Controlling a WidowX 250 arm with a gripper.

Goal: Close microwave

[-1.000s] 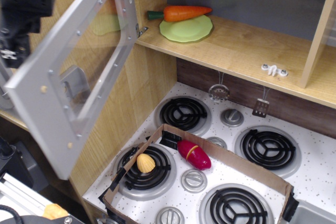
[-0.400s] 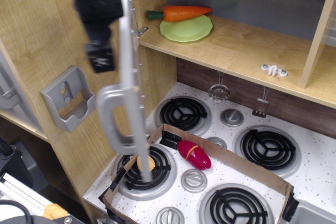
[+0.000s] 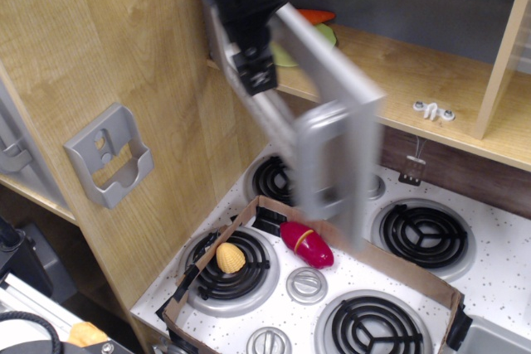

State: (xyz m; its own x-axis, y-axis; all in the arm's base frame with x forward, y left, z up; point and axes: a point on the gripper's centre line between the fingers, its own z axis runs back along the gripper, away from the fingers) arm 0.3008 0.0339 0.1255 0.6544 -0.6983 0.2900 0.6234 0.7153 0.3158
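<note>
Up near the top of the picture, the microwave (image 3: 332,122) door is swinging across the front of the shelf. It looks blurry, like it is moving. The door is partway shut, I think more than half of the way. It is not flat against the shelf opening yet, so the job is not done. What is left is the last bit of the push until the door sits closed.

The door hangs from its hinge side at the upper left, next to the wooden wall. Its free edge, with the chunky grey handle (image 3: 328,159), sticks out toward the stove and to the right. The long side of the door runs from upper left down to lower right.

The black gripper (image 3: 249,31) is right up against the door near the hinge side, at the top. It looks like it is pushing the door. I cannot tell if its fingers are spread or pressed together, because they are dark and blurry.

Behind the door, a bit of the green plate (image 3: 286,51) peeks out on the shelf.
</note>
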